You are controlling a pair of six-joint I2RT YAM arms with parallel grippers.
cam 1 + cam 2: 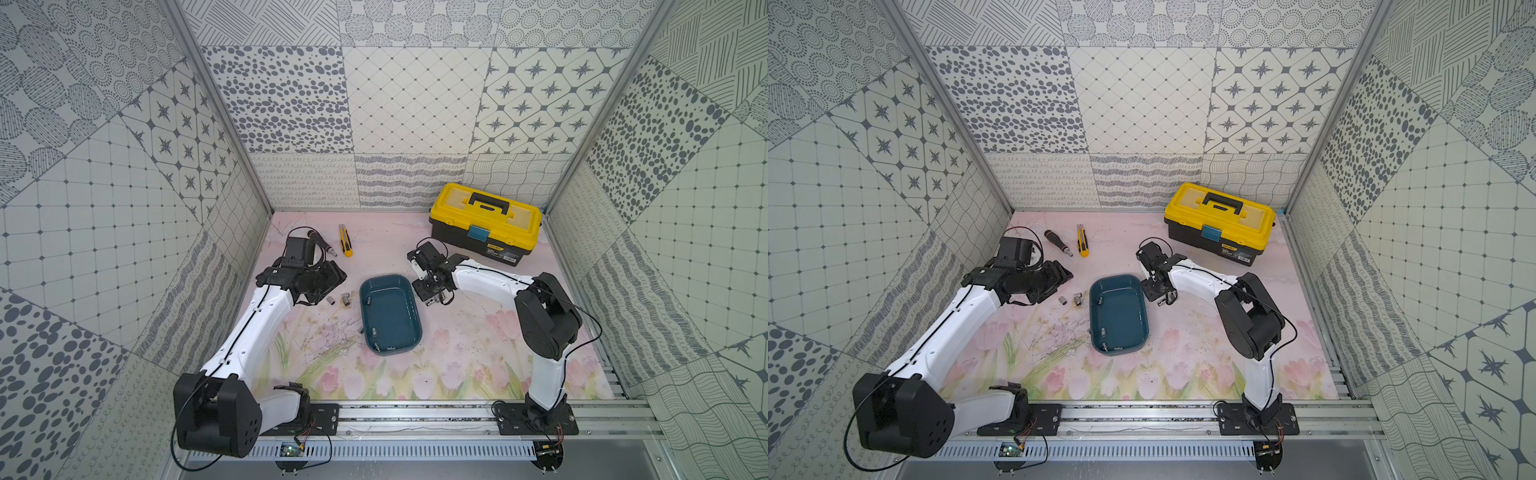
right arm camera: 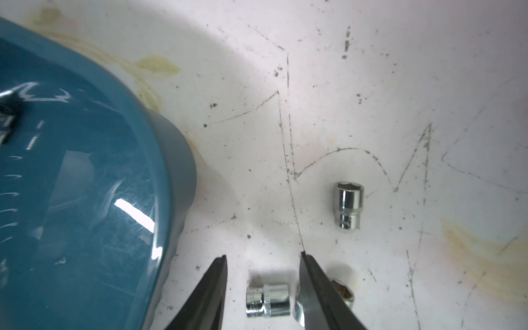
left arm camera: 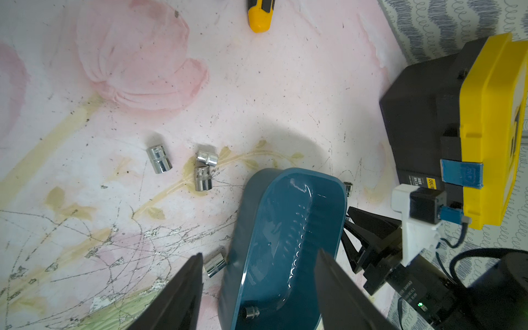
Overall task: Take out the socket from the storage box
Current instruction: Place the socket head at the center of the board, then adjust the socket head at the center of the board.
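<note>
At the box's two o'clock: my right gripper, jaws half parted, astride a loose socket on the mat.
My left gripper: jaws spread wide, holding nothing.

glossy teal plastic storage box, shiny metal socket, scuffed matt tabletop

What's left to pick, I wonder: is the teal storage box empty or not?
Not empty: silver sockets lie inside the storage box along one wall; the left wrist view shows one too.
</note>
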